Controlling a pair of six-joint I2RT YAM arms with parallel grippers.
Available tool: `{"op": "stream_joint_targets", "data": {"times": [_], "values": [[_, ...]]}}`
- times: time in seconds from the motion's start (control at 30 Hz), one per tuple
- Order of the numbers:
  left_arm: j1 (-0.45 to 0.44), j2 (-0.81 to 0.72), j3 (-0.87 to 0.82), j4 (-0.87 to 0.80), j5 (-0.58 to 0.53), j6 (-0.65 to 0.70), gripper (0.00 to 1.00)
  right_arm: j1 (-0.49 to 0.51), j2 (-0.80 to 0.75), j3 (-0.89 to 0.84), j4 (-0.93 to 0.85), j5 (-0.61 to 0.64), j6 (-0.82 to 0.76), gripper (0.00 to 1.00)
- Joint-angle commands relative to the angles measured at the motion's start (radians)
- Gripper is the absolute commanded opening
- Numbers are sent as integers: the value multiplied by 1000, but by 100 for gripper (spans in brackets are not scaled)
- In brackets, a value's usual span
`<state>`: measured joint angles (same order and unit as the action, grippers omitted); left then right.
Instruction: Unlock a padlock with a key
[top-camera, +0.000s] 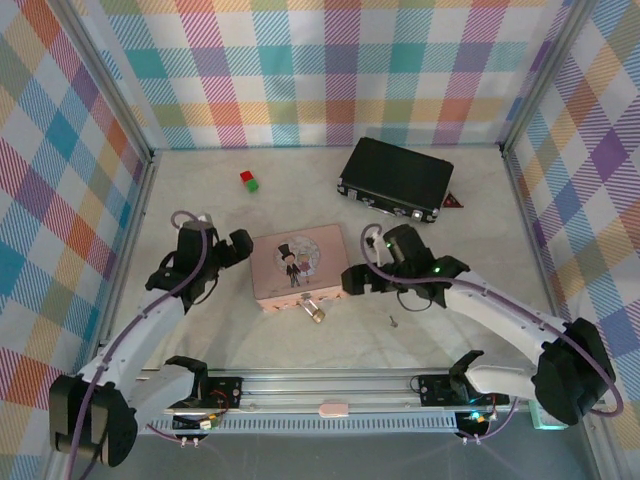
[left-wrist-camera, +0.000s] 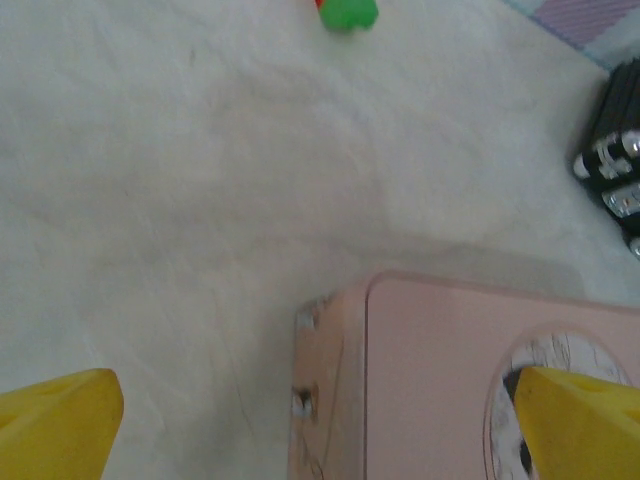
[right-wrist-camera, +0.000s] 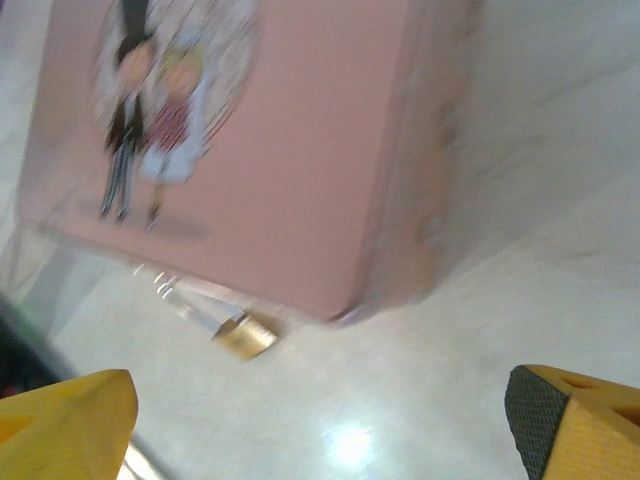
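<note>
Both spread wide: right tool (right-wrist-camera: 320, 400) hangs nr padlock (right-wrist-camera: 245, 335), just ahead-right of it & beside edge of pink box (right-wrist-camera: 300, 140), key (top-camera: 394, 321) on worktop (top-camera: 200, 200) close behind; left tool (left-wrist-camera: 315, 400) over box corner.

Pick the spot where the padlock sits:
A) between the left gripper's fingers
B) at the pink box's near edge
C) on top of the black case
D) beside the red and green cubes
B: the padlock lies on the table right at the near edge of the pink box, far from the case and the cubes.
</note>
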<state>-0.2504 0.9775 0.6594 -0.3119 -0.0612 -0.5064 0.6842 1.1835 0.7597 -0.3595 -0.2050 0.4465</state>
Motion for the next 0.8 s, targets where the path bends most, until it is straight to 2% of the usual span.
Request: {"op": "stream_joint_targets", "data": {"times": [0.0, 0.1, 0.3, 0.53, 0.77], "values": [[-64, -40, -56, -70, 83, -114, 100, 24, 34, -33, 65, -77, 85, 95], [-142, -52, -91, -33, 67, -156, 100, 26, 108, -4, 121, -87, 77, 92], [-250, 18, -110, 70, -16, -190, 98, 25, 251, 100, 112, 11, 25, 90], [-267, 193, -88, 217, -51, -206, 86, 21, 383, 212, 163, 33, -29, 84], [-268, 317, -5, 295, -184, -185, 81, -22, 584, 397, 216, 16, -69, 73]]}}
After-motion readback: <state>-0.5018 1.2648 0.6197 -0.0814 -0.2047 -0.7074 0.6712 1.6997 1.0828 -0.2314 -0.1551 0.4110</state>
